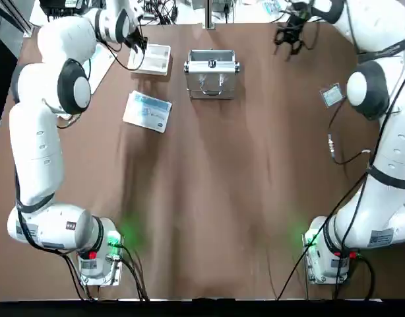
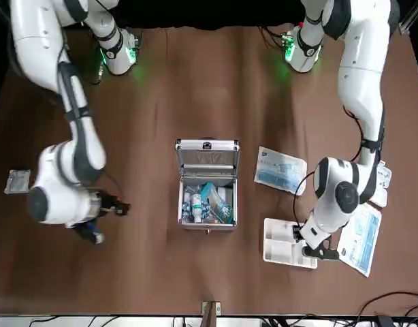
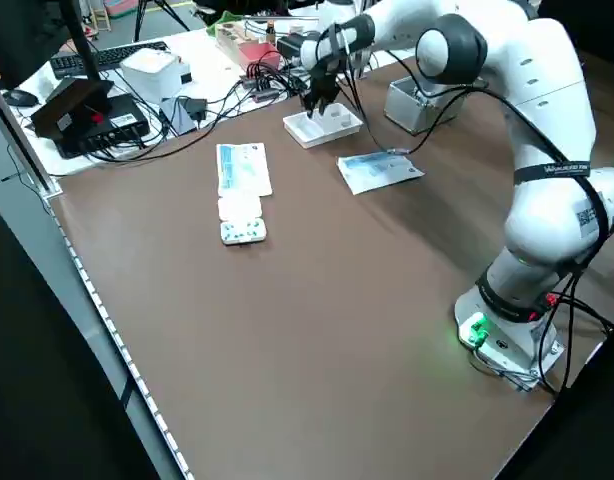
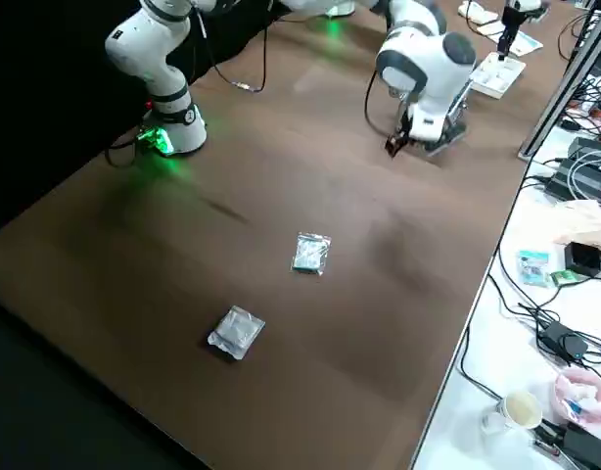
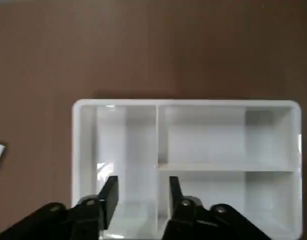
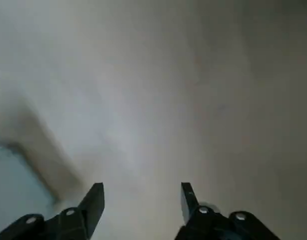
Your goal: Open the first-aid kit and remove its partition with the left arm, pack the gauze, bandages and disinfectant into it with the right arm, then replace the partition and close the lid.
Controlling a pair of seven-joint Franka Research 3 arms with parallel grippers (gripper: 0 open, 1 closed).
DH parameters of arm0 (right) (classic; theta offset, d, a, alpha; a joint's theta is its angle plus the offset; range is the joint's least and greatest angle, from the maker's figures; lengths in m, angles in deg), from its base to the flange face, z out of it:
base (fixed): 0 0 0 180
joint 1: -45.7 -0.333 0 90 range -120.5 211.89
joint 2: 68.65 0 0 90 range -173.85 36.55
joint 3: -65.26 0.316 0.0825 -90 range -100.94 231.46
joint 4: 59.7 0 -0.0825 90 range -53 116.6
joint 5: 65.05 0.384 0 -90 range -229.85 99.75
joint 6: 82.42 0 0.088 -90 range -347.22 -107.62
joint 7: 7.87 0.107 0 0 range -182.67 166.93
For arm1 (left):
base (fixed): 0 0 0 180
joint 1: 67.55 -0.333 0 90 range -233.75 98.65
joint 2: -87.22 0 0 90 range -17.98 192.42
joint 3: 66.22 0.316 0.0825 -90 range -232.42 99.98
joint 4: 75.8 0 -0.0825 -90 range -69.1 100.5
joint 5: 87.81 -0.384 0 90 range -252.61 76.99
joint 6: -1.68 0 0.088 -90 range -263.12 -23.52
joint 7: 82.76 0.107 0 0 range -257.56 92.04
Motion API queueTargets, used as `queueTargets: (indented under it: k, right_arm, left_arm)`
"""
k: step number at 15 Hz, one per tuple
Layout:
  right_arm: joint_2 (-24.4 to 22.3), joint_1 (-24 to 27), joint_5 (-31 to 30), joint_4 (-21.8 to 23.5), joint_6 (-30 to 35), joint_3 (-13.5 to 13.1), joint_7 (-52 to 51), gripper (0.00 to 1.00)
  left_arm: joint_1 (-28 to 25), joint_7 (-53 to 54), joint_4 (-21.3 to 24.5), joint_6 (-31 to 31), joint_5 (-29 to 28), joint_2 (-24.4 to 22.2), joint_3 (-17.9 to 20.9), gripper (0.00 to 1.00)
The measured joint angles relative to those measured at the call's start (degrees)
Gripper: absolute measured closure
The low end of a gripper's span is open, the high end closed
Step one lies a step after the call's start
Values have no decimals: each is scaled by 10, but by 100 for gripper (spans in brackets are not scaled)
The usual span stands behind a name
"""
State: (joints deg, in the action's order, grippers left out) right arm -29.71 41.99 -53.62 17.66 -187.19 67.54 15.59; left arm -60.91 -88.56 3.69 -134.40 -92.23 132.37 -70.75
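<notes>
From overhead, you have the first-aid kit (image 1: 212,73) near the far middle of the surface (image 1: 222,198), its lid (image 1: 212,83) swung up. The partition (image 1: 152,59) lies just to its left, with the left end effector (image 1: 140,47) over its outer end. The right end effector (image 1: 287,37) hangs above bare surface well to the kit's right.

From the front, you can look into the open kit: small bottles and packets sit inside, one of them perhaps the disinfectant (image 2: 187,206), though it is too small for you to be sure. A flat blue-white carton (image 2: 280,169) lies between the kit and the left arm.

From the right side, two clear packets (image 4: 310,253) lie apart on the surface.

Your left wrist camera shows the fingers (image 5: 109,196) partly apart, straddling a divider wall of the partition without visibly clamping it.

Your right wrist camera shows its fingers (image 6: 94,200) wide apart and holding nothing.
</notes>
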Motion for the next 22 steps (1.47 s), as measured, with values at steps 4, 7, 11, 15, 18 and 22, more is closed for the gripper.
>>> queueTargets:
  k: [4,7,11,15,18,22]
  right_arm:
    - [5,80,-76,5,3,0,-139,31]
    - [16,121,-111,8,0,0,-281,33]
    - [44,179,-131,14,-75,0,-439,34]
    - [73,200,-159,14,-95,0,-516,35]
    - [80,214,-178,16,-90,0,-559,37]
    - [80,225,-180,27,-60,0,-585,41]
  left_arm:
    - [-2,0,-8,134,0,-108,0,6]
    - [-2,0,-10,209,0,-185,0,0]
    - [-2,-3,-9,277,0,-271,-1,0]
    - [-2,-4,-6,356,0,-322,-3,0]
    - [-2,-4,0,375,0,-328,-4,0]
    - [-4,-5,11,381,0,-326,-4,0]
